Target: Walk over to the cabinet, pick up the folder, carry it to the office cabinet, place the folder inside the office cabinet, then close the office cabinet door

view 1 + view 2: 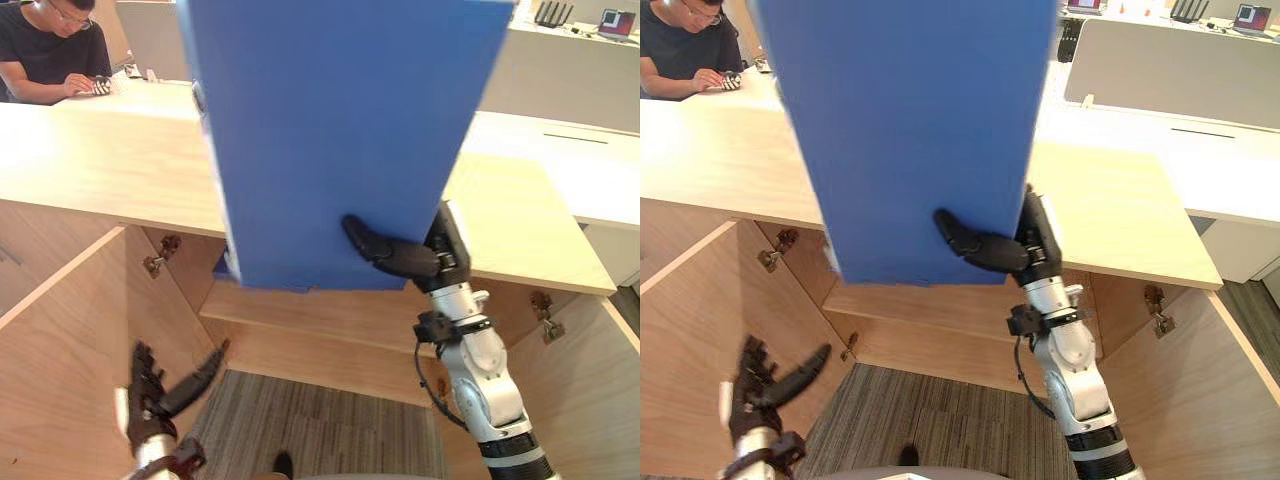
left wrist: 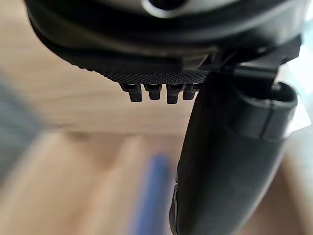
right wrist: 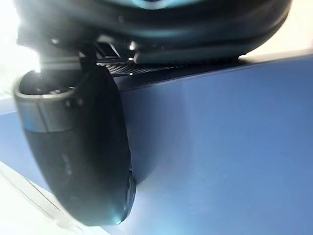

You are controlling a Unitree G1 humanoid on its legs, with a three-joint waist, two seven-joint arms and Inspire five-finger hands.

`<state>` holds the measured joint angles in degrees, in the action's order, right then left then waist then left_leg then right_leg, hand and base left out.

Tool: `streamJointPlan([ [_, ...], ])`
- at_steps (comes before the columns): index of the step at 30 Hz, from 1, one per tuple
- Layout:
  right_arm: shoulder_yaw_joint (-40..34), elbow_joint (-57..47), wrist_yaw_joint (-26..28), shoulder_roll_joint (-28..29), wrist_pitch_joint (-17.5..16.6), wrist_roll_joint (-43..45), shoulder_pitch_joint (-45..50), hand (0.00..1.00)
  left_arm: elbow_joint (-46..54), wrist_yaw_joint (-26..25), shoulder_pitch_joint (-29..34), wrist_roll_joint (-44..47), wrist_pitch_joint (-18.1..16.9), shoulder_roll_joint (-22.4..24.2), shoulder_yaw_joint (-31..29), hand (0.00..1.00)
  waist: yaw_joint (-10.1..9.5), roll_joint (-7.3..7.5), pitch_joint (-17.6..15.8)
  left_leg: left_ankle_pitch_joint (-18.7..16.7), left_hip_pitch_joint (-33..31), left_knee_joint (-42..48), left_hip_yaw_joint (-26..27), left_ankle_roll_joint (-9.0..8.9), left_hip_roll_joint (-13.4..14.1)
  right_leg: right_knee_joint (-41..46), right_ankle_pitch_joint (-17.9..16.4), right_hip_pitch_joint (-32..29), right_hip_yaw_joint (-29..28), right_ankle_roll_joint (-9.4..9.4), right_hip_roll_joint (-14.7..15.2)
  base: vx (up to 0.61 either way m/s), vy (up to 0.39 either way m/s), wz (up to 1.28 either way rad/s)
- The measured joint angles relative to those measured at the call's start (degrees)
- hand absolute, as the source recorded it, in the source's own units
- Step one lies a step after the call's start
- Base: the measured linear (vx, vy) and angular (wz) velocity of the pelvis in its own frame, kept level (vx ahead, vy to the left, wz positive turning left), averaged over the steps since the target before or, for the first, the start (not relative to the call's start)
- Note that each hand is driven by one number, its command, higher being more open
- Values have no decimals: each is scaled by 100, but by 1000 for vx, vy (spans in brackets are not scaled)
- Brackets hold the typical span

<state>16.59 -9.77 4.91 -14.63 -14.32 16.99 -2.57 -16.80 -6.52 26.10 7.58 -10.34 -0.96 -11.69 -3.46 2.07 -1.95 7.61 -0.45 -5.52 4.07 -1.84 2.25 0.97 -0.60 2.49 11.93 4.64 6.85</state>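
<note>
The folder (image 1: 340, 130) runs off the upper edge at its top; it hides the middle of the counter (image 1: 100, 170) and the right hand's fingers but not its pinching thumb. The left wrist view's blue streak (image 2: 151, 191) is too blurred to tell.

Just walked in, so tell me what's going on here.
The robot's right hand pinches a blue folder by its right edge, near the bottom, holding it upright in front of a wooden cabinet whose doors stand open. The left hand hangs open and empty near the left door. A person sits beyond the cabinet.
</note>
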Motion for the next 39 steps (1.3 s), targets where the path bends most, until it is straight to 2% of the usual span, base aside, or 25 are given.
streamJointPlan([
  [1,357,141,48,-86,33,-194,-8,0,-636,109,-146,-208,26,-80,152,100,-1,19,-10,1,-56,2,62,-2,29,21,14,-100,-70,-16,-1,-14,2,-19],
  [4,985,457,164,-167,51,-491,-168,0,-1665,264,-566,-385,91,-336,368,100,12,61,-221,29,-227,41,168,-43,96,228,34,-405,-213,-39,-39,-19,-8,-25],
  [5,1157,568,176,-188,60,-625,-275,0,-1937,280,-761,-434,130,-420,435,100,29,57,-412,43,-350,99,189,-58,121,393,15,-586,-237,-64,-49,-66,-14,-11],
  [6,1332,741,182,-194,69,-748,-507,0,-2141,313,-1081,-438,136,-545,449,100,57,133,-727,-40,-669,444,227,-66,157,668,-34,-883,-264,-115,-44,-188,-18,-12],
  [7,1451,928,163,-191,89,-937,-755,0,-2327,296,-1415,-456,136,-640,458,100,49,126,-1026,-211,-1109,966,251,-64,204,972,-84,-1244,-321,-146,-42,-171,-13,-14],
  [8,1502,1018,137,-192,106,-1062,-887,0,-2411,278,-1559,-483,133,-666,462,100,47,101,-1177,-311,-1308,1239,267,-61,239,1124,-108,-1394,-360,-154,-48,-249,-5,-23],
  [10,1623,1360,24,-213,203,-1660,-1261,0,-2530,253,-1896,-552,128,-689,551,100,96,-109,-1684,-742,-2085,2305,291,-45,374,1830,-322,-2049,-457,-168,-80,-229,17,-23],
  [12,1646,1433,-57,-214,259,-1847,-1326,0,-2538,261,-1987,-553,129,-699,605,100,109,-175,-1789,-887,-2440,2675,302,-30,410,2177,-460,-2422,-511,-163,-77,-198,31,-14],
  [13,1644,1503,-125,-216,290,-1968,-1436,0,-2513,240,-2128,-549,113,-721,671,100,118,-262,-1967,-1012,-2836,3024,313,11,461,2529,-620,-2838,-553,-177,-65,-171,26,-12],
  [15,1576,1629,-205,-209,296,-2059,-1687,0,-2360,183,-2370,-544,105,-701,719,100,128,-365,-2230,-1095,-3314,3447,316,10,495,2972,-695,-3348,-608,-183,-35,-143,26,-11],
  [18,1181,1913,-399,4,371,-2018,-2123,0,-2163,149,-2749,-545,58,-708,870,100,116,-512,-2364,-1328,-4257,4217,292,66,601,3744,-891,-4306,-679,-145,-7,-134,10,-7],
  [22,314,1944,-853,322,444,-1248,-2739,0,-1480,148,-3000,-526,-38,-537,872,100,26,-552,-2466,-1571,-5403,5179,294,71,714,4739,-1168,-5477,-791,-124,39,-101,2,-5],
  [23,107,1945,-969,363,444,-1050,-2961,0,-1324,146,-3035,-523,-61,-453,872,100,3,-551,-2477,-1631,-5621,5313,294,123,729,4895,-1204,-5711,-828,-130,55,-68,-10,-4],
  [26,-501,1986,-1385,397,444,-283,-3777,0,-814,136,-3078,-504,-144,-357,872,100,-51,-564,-2532,-1671,-6179,5648,289,113,785,5262,-1270,-6289,-866,-139,72,-67,-23,-2],
  [29,-948,2240,-1702,394,423,366,-4408,0,-628,37,-3081,-403,-148,-327,871,100,-65,-575,-2540,-1685,-6469,5824,268,97,787,5477,-1344,-6580,-873,-140,105,-17,-30,5],
  [31,-1359,2520,-2084,401,340,1265,-4884,0,-570,-96,-3103,-251,-174,-330,871,100,-119,-581,-2543,-1708,-6659,5934,212,88,789,5586,-1378,-6740,-836,-186,118,6,-41,6],
  [38,-2078,3135,-2718,621,96,2676,-5621,0,-541,-291,-3178,-55,-192,-307,929,100,-266,-593,-2548,-1715,-6814,5988,96,99,772,5689,-1486,-6824,-705,-253,154,22,-33,7],
  [39,-2069,3142,-2722,642,-12,2711,-5641,100,-528,-321,-3197,-28,-194,-295,937,100,-287,-593,-2547,-1709,-6840,5989,81,92,762,5714,-1504,-6852,-691,-266,166,12,-37,9],
])
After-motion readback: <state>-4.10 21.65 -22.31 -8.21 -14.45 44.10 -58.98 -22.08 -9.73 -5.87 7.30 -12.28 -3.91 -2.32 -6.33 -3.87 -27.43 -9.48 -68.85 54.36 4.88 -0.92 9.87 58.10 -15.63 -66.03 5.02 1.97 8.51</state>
